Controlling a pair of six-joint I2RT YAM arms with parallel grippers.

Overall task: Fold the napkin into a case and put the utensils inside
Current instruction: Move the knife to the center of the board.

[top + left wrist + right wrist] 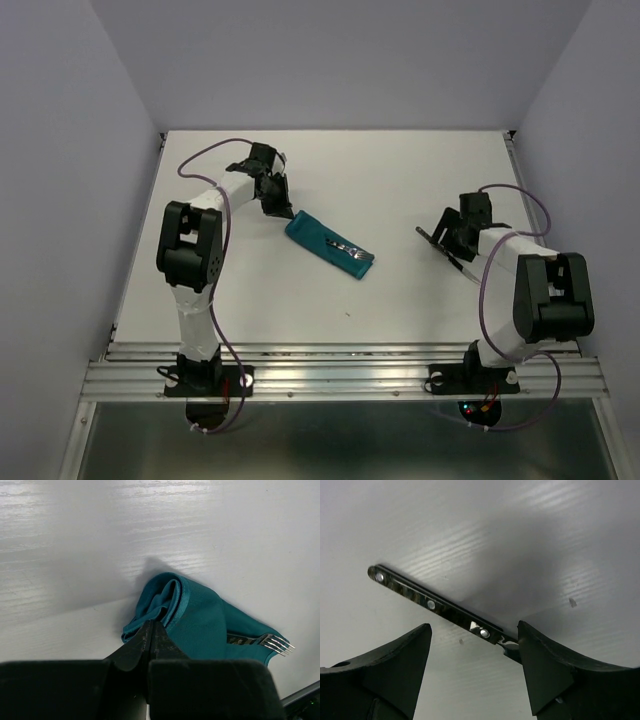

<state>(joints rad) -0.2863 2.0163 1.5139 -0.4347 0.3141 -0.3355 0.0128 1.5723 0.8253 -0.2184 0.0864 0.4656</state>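
Observation:
The napkin is folded into a narrow teal case (322, 241) lying slantwise on the table's middle. The silver fork (355, 253) lies in it, tines poking out at its lower right end. In the left wrist view the case (200, 620) shows its open folded end and the fork (276, 643) tines at the far end. My left gripper (277, 207) is shut, its tips (151, 626) at the case's near end; no cloth shows between them. My right gripper (446, 238) is open over the dark-handled knife (437, 244), which lies flat between the fingers (430, 604).
The white table (400, 170) is walled in by grey panels at the back and both sides. A metal rail (340, 375) runs along the near edge by the arm bases.

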